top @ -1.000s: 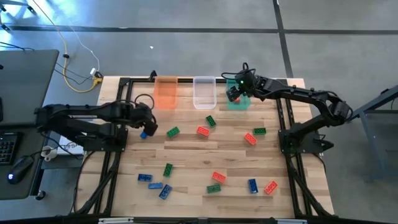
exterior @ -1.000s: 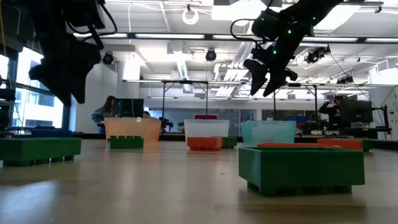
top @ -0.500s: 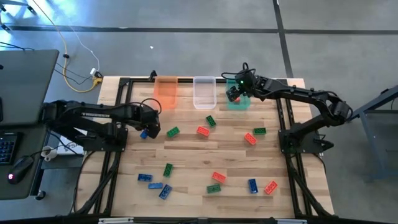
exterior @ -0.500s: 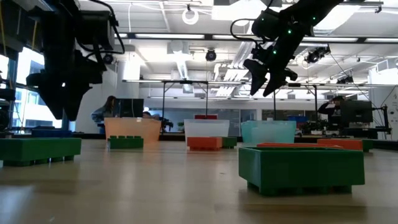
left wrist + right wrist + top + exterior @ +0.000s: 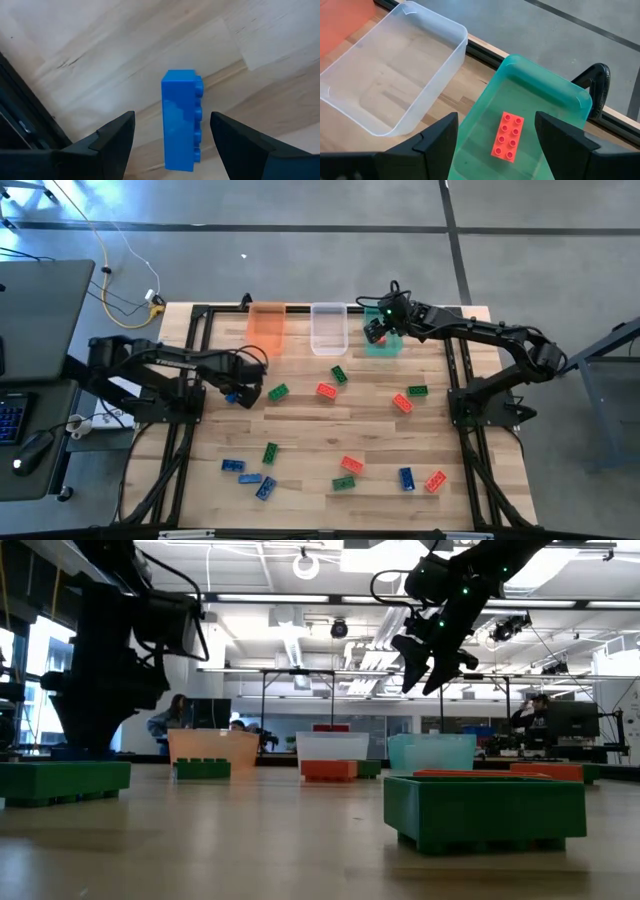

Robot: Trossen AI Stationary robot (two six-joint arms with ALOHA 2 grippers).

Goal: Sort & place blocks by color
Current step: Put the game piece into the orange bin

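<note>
A blue block lies on the wooden table toward its left side, framed between the spread, empty fingers of the left gripper, which hangs low over it. At the far edge a red block lies inside the green bin, under the right gripper, whose fingers stand wide with nothing in them. The blue block looks slightly skewed to the left fingers, though the close view makes that hard to judge, so a closing pinch could twist it or nudge it loose; a red block already in green suggests mis-sorting is a live risk.
</note>
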